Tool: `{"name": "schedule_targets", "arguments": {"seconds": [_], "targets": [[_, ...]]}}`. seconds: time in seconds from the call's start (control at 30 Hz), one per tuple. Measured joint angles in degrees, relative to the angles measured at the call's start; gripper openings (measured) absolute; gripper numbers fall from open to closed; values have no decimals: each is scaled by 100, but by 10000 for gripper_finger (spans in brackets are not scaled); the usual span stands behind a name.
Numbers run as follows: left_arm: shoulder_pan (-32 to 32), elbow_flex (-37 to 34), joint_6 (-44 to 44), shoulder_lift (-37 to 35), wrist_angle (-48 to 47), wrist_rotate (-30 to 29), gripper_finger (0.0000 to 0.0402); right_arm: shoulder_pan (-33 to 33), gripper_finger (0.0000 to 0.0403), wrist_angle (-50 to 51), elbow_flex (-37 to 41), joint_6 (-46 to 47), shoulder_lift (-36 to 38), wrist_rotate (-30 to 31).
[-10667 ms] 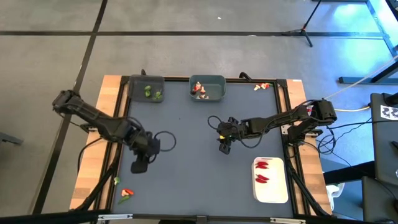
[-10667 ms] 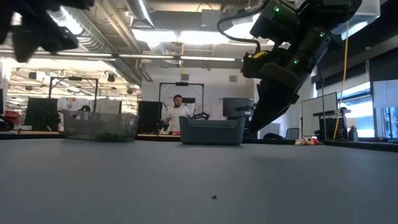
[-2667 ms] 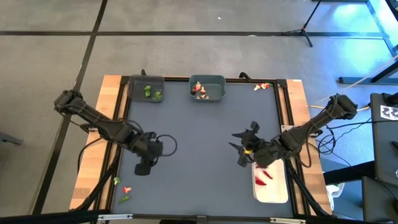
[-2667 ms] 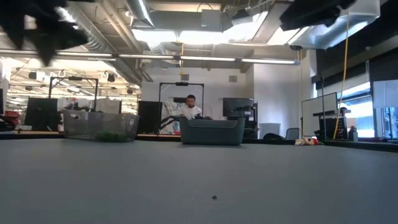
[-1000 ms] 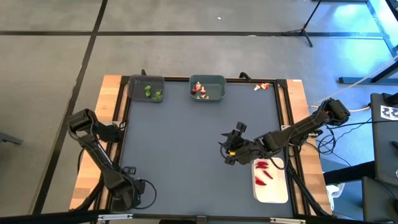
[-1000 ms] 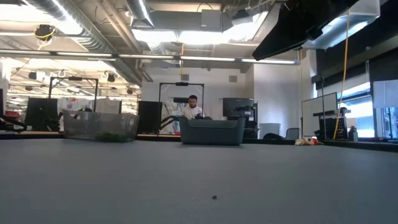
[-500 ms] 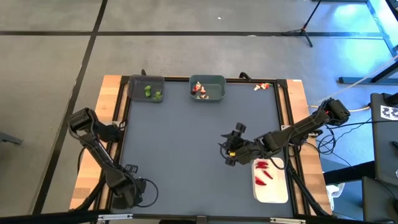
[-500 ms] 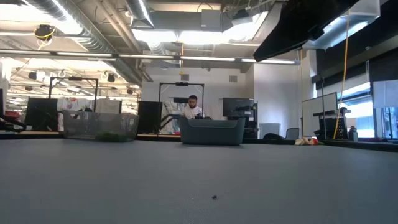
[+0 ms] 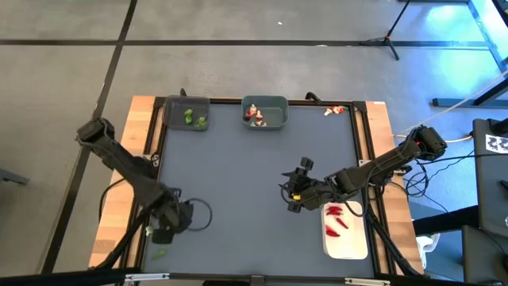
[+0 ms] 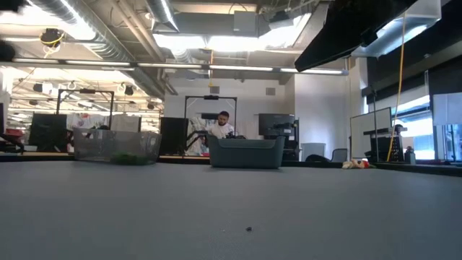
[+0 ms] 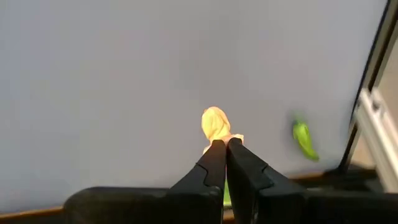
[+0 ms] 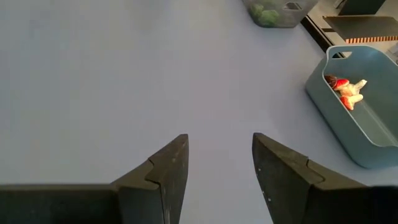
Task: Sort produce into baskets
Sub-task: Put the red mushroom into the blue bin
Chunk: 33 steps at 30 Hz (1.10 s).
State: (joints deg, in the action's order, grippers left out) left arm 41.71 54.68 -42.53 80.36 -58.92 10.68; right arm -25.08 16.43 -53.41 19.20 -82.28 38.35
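The left gripper (image 11: 220,144) has just closed on a pale piece (image 11: 215,124), so basket delivery comes next; the right gripper (image 12: 219,149) waits open.

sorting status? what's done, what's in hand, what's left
Done: green pieces sit in the dark grey bin, tan-and-red pieces in the teal bin, red chilies on the white tray.
In hand: the left gripper is shut on a pale tan piece near the table's front-left corner. The right gripper hangs open beside the tray.
Left: two green pieces near that corner and a few pieces at the back right.
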Motion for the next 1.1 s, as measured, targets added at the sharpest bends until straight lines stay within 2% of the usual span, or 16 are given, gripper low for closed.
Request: {"name": "schedule_targets", "arguments": {"seconds": [0.23, 0.47, 0.83, 0.93, 1.1], "targets": [[-1082, 4, 730, -628, -45, -655, 10, 0, 176, -4, 0, 1, 0, 0], [-2110, 4, 1388, -822, 318, -1341, 7, 0, 176, -7, 0, 0, 0, 0], [-3379, 10, 2524, -790, 2151, -2939, 10, 0, 176, -5, 0, 0, 0, 0], [-3685, 11, 2950, -703, 2748, -3142, 10, 0, 176, -6, 0, 0, 0, 0], [-4229, 15, 3466, -340, 3992, -3160, 10, 0, 176, 0, 4, 0, 0, 0]]}}
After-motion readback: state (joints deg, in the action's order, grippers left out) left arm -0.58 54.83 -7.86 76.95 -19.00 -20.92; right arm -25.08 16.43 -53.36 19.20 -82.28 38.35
